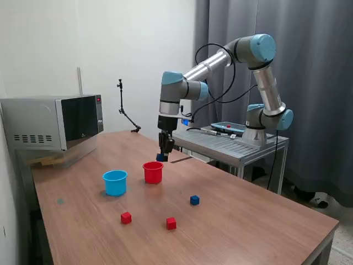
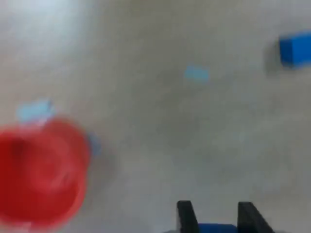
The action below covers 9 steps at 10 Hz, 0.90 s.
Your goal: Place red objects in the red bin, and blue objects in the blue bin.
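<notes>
Two red cubes and one blue cube are counted on the counter. A second blue cube is pinched by the pincer above the counter behind the red bin, beside the blue bin.

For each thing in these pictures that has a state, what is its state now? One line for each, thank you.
Tool: shut on a blue cube, raised above the table behind the red tub.
Held blue cube: between the fingers, off the table.
Other blue cube: loose on the table.
Two red cubes: loose on the table, apart.
Red tub: upright; contents not visible.
Blue tub: upright; contents not visible.
Microwave: door closed.
</notes>
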Available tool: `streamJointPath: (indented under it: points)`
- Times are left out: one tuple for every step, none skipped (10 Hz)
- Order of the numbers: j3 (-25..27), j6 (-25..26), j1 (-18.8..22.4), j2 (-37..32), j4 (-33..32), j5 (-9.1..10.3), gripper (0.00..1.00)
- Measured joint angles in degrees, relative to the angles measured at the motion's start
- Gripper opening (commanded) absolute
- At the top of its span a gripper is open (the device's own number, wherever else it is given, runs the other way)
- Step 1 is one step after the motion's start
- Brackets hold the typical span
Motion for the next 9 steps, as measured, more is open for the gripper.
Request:
streamJointPath:
  points:
    - [-2.4,-0.7,-1.1,-0.1,0.8,-0.37,0.0]
    - [-4.5,-2.0,-2.0,0.4,1.9,-0.56,0.0]
    - [-6.6,-3.6,-2.6,1.5,3.3,-0.64,0.0]
    - [-8.7,-4.9,-3.2,3.1,4.7,-0.67,0.0]
    - [-11.2,-6.0,-3.5,5.1,5.8,-0.69,0.0]
    - [-14.2,-7.2,-3.7,7.5,6.8,-0.7,0.0]
    - [-17.2,-8.5,-3.8,9.9,7.6,-0.68,0.0]
    - [-19.3,-9.4,-3.9,11.8,8.1,-0.65,0.0]
    - [-20.7,-9.9,-4.1,12.9,8.4,-0.63,0.0]
